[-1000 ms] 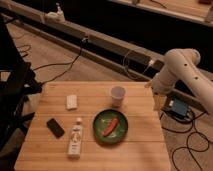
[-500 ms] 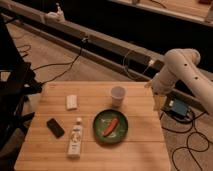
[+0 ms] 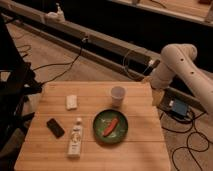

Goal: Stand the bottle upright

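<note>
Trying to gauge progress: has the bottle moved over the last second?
No. The bottle lies flat just left of the green bowl, same as before. The gripper hangs at the right edge of the table, away from it.

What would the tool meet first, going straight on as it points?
Pointing down beside the table, the tool would likely meet its right edge, or else the floor; depth unclear.
</note>
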You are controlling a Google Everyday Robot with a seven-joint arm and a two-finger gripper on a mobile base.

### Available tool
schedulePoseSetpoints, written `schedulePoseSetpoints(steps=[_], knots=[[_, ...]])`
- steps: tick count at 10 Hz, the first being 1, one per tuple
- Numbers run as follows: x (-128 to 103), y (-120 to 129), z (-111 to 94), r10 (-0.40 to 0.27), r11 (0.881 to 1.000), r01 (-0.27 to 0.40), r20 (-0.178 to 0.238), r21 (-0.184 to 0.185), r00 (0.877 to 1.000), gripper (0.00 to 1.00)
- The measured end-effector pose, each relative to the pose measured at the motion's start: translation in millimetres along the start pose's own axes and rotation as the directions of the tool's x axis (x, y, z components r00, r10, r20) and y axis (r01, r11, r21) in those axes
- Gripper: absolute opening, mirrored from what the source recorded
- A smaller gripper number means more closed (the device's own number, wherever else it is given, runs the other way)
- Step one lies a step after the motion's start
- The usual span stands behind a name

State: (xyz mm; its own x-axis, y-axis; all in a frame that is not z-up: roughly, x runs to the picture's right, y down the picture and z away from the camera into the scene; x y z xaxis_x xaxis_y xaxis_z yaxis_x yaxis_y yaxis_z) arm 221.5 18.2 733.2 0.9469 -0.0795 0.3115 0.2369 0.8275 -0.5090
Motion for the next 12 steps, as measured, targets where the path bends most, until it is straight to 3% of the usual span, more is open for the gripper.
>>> schedulePoseSetpoints(steps=[2,4,5,7,8,9,12], knots=[[-27.9,-16.6,5.6,-0.103,0.995,0.103,0.023,-0.004,0.994,0.80],[-79.7,-37.9,14.5,-0.259,0.966,0.259,0.059,-0.006,0.964,0.80],[-106.4,-44.7,18.9,-0.328,0.944,0.329,0.080,-0.005,0.941,0.80],[-178.4,-42.1,28.4,-0.488,0.870,0.493,0.149,0.008,0.860,0.80],[-194.2,-38.2,29.2,-0.523,0.849,0.528,0.163,0.012,0.837,0.80],[-200.9,-36.5,30.1,-0.537,0.840,0.543,0.170,0.014,0.826,0.80],[-196.3,-36.0,30.2,-0.534,0.842,0.540,0.163,0.008,0.830,0.80]])
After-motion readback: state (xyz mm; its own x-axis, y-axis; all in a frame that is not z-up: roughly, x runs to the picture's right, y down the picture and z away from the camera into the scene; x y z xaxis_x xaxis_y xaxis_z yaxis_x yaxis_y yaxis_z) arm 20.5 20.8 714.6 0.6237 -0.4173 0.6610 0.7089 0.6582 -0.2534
